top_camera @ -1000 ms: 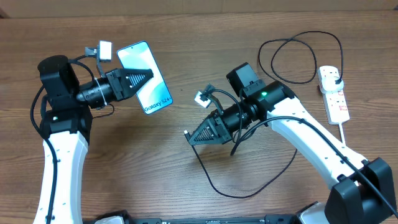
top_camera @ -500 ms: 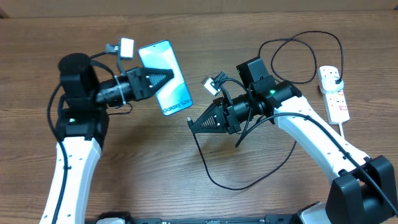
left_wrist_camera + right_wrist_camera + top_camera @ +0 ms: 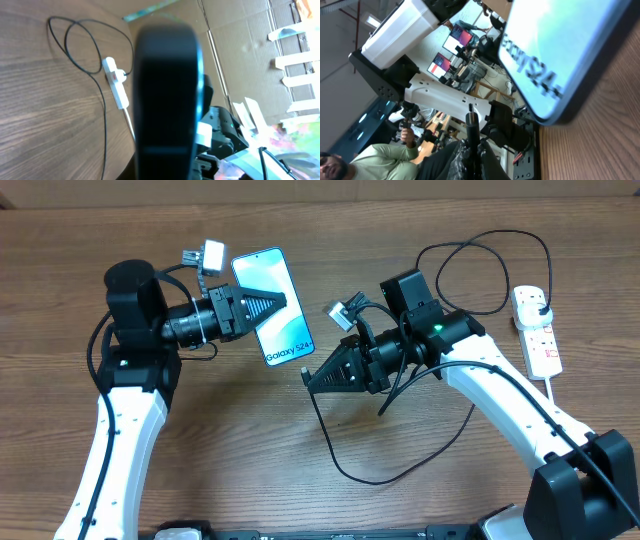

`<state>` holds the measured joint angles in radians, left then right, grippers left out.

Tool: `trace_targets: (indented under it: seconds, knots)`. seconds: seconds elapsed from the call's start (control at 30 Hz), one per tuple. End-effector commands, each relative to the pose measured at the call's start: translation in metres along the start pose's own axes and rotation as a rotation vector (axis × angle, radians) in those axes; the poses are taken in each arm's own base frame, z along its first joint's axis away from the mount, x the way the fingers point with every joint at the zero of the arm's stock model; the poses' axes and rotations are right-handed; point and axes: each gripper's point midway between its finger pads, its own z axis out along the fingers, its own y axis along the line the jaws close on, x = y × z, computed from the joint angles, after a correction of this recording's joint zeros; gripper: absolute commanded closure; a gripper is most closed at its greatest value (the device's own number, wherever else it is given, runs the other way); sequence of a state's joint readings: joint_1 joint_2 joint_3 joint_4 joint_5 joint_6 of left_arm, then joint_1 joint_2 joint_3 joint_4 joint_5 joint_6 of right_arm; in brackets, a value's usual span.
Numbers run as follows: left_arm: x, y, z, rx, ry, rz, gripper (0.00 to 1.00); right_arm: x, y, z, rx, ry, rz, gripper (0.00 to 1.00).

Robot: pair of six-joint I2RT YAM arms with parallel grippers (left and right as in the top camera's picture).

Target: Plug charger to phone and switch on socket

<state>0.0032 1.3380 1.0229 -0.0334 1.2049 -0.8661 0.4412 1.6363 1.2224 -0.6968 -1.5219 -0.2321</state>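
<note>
My left gripper is shut on the phone and holds it above the table with its light blue "Galaxy S24" screen facing up. In the left wrist view the phone is a dark slab seen edge-on that hides the jaws. My right gripper is shut on the charger's small connector tip, just below and right of the phone's lower end. In the right wrist view the tip sticks up between the fingers, apart from the phone. The black cable loops back to the white socket.
The charger's white plug sits in the socket's far end. A large cable loop lies at the back right, and the socket's white cord runs toward the front. The socket and cable also show in the left wrist view.
The left arm has carried the phone to the right, toward the right gripper. The right gripper rose and shifted slightly with the connector, then held still for the last half second.
</note>
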Motion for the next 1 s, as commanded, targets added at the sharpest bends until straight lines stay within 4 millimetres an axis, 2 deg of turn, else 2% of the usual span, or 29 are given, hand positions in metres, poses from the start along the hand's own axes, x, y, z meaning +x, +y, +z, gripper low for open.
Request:
trace_targets:
  seconds: [0.0, 0.43, 0.77, 0.97]
  knots:
    - [0.007, -0.005, 0.001, 0.051, 0.059, -0.024, 0.96, -0.001, 0.007, 0.001, -0.034, -0.003, -0.007, 0.96]
    - [0.009, -0.016, 0.009, 0.075, 0.079, -0.072, 0.96, -0.001, 0.007, 0.001, -0.033, -0.003, -0.011, 0.96]
    - [0.006, -0.032, 0.015, 0.117, 0.072, 0.051, 0.96, -0.001, 0.006, 0.001, -0.025, -0.002, 0.017, 0.96]
    - [0.006, -0.032, 0.015, 0.118, 0.071, 0.059, 0.96, -0.003, 0.005, 0.000, -0.025, -0.003, 0.015, 0.96]
